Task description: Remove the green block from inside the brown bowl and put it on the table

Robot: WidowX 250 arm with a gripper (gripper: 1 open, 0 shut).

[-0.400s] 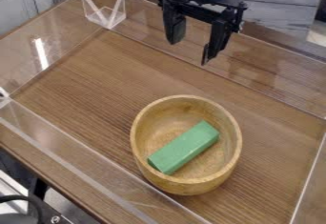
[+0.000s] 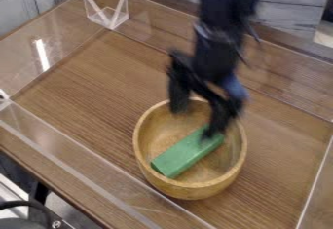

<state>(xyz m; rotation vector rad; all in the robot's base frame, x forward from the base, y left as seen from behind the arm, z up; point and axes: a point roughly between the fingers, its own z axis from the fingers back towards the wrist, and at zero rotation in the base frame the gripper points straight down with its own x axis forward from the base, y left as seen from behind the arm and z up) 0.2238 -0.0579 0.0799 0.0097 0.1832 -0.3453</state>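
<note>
Right now we see the bright green rectangular block (image 2: pixel 190 152) lying flat inside the round light brown wooden bowl (image 2: pixel 159 124), angled across its floor. Our black gripper (image 2: pixel 201 114), blurred, points down above the bowl's far rim, its fingers spread apart and empty, one fingertip just above the block's upper end. The bowl sits on the brown wood-grain table (image 2: pixel 104 77) edged by clear plastic walls (image 2: pixel 65 174).
</note>
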